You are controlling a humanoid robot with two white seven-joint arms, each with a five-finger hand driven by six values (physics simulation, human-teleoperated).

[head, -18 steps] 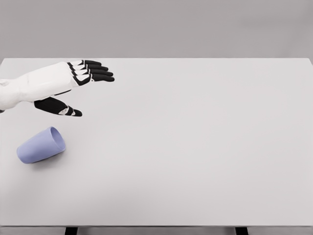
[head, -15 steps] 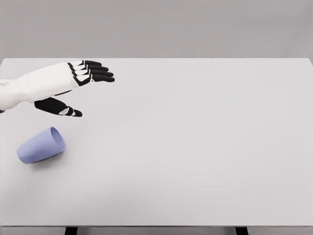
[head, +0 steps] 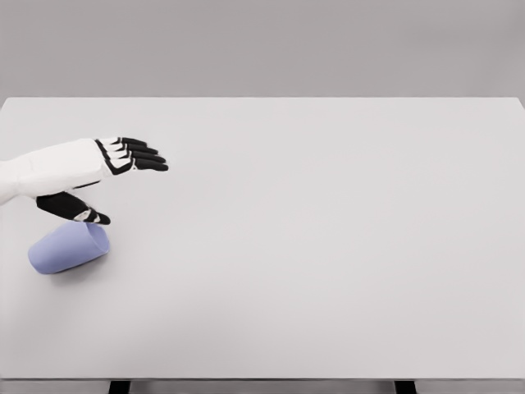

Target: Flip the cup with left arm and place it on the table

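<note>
Head view, lavender cup (head: 67, 249) on its side on table (head: 328, 246), left hand (head: 90, 172) just above, fingers spread, empty

Single head view looks down over the whole table (head: 328, 246)

The left arm (head: 37, 174) is seen entering from the picture's left edge, its white forearm stretched almost level toward the right. The left hand (head: 98, 176) is held with the palm turned sideways. The four black fingers (head: 141, 156) are extended straight and kept close together, pointing right. The thumb (head: 74, 208) is spread apart beneath them, angled down and to the right. Nothing is grasped by the hand. The right arm is not shown.
</note>
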